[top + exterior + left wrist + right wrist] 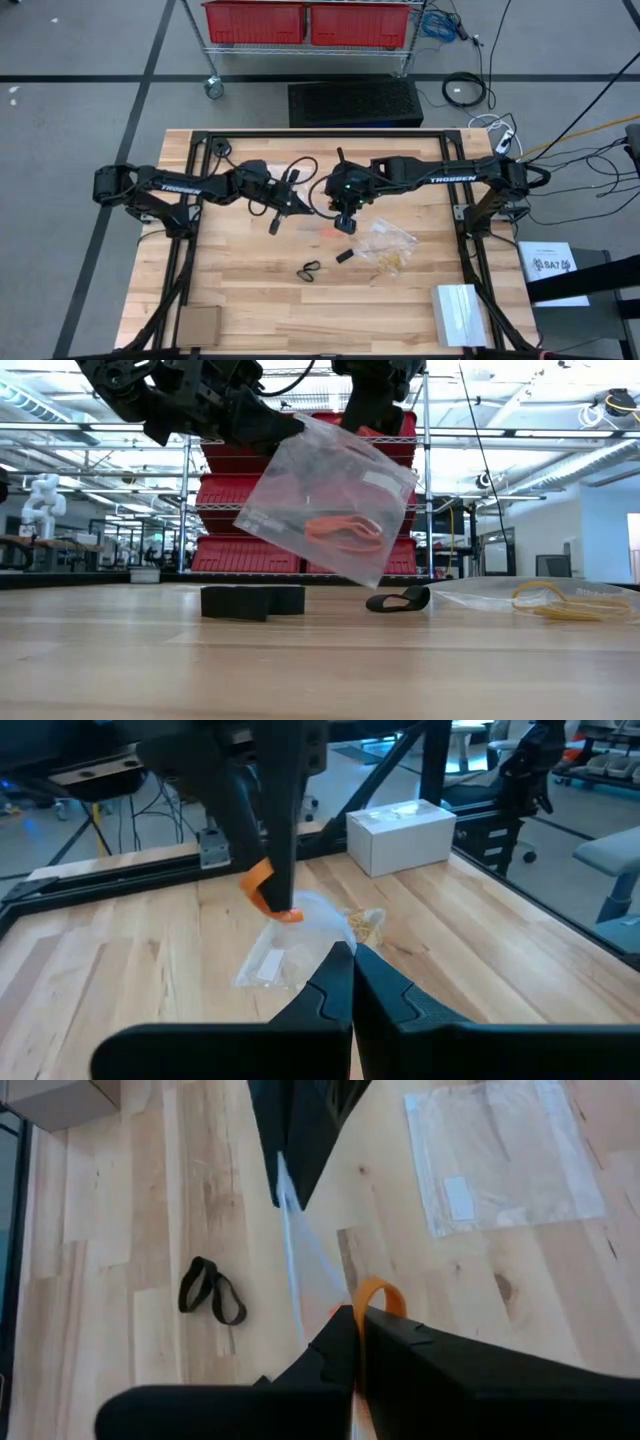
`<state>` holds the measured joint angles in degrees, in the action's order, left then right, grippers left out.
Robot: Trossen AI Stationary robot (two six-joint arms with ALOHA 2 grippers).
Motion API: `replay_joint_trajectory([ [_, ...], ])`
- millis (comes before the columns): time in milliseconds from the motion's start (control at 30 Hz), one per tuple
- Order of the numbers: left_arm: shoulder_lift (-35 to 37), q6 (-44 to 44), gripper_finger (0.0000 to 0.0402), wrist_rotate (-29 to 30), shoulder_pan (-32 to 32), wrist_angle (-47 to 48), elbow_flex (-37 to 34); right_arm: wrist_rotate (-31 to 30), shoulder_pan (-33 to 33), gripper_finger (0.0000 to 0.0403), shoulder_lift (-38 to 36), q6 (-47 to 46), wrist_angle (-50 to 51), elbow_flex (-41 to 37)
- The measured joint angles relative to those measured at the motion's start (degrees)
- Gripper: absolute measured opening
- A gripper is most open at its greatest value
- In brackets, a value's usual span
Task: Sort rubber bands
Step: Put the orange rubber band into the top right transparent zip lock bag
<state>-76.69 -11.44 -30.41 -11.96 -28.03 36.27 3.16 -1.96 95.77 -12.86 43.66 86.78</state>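
Note:
A clear plastic bag [330,490] hangs tilted above the table's middle, with orange-red rubber bands [340,530] in its lower part. My left gripper [352,952] is shut on the bag from the left. My right gripper [355,1315] slants down at the bag's top edge from the right and is shut on an orange-red rubber band [375,1295]. Black rubber bands [308,270] lie on the wood nearer the front edge. A second clear bag [388,240] lies flat right of them, with pale tan rubber bands [545,600] in it. My left gripper pinches the bag's upper corner [285,428] between its two shut fingers, nearly level, from the table's left. The bag hangs below it, clear of the table. My right gripper pinches an orange-red band between its fingertips, slanting down from the right. A loop [262,885] sticks out beside the fingers, at the bag's top edge [300,1250]. Whether the fingers also hold the bag, I cannot tell.
A small black rubber band lies on the wood under the held bag. A white box [458,312] stands at the front right corner, a brown cardboard piece [197,325] at the front left. The dark frame rails [190,250] run along the table's sides.

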Motion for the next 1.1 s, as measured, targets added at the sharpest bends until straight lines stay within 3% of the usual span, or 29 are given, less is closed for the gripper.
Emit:
replay_joint_trajectory([
  [800,0.02,2.03,0.0,0.9,0.0,-0.2,0.59,-0.09,1.68,0.0001,1.76,-1.6,-1.03,0.02],
  [933,0.02,2.03,0.0,3.15,0.0,-0.17,0.59,0.04,1.68,0.0026,2.29,-1.41,-1.07,0.02],
  [1100,0.02,2.03,0.0,4.11,0.0,-0.19,0.59,0.18,1.68,0.009,2.32,-1.76,-1.73,0.0],
])
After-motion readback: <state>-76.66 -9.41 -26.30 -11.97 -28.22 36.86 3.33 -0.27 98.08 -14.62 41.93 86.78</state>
